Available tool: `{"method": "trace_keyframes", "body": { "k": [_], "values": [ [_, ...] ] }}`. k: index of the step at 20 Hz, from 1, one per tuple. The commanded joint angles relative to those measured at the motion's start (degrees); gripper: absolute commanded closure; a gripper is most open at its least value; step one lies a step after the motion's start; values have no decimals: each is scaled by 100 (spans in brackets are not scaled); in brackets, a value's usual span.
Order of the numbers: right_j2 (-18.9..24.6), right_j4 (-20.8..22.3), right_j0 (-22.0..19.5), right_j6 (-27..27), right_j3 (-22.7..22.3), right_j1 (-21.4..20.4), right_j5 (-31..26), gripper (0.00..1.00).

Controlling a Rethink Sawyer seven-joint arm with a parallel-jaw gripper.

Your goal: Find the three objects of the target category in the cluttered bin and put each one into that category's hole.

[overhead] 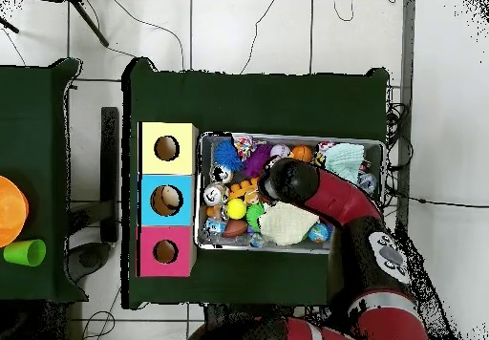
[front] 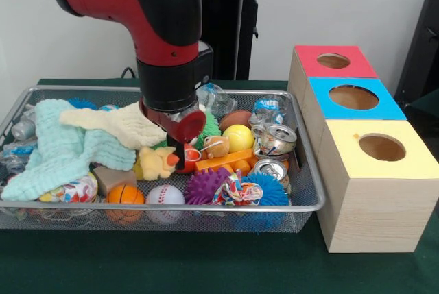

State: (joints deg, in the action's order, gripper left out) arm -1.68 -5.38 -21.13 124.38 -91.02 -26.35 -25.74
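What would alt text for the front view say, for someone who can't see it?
A red and black robot arm reaches down into a wire mesh bin crowded with balls, cloths, crushed cans and plush toys. Three wooden boxes stand beside it, topped red, blue and yellow, each with a round hole.

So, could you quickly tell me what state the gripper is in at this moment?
Gripper: low over the silver wire-mesh bin, beside the yellow plush toy; the arm hides it, so open or closed cannot be told.

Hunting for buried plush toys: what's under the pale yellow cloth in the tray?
The yellow cloth lies over a mint cloth, beside the hand. Whatever sits beneath both is covered; no plush shows there.
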Motion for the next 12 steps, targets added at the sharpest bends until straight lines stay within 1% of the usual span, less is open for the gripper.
{"method": "trace_keyframes", "body": {
  "k": [1, 6, 8, 12],
  "values": [
    [-243, -397, 405, 1294, 203, -90, -1095, 100],
    [-481, -541, 819, 1487, 295, -37, -1088, 100],
    [-630, -606, 1048, 1633, 333, -10, -1070, 100],
    [-831, -833, 1356, 1813, 384, 35, -1148, 100]
  ]
}}
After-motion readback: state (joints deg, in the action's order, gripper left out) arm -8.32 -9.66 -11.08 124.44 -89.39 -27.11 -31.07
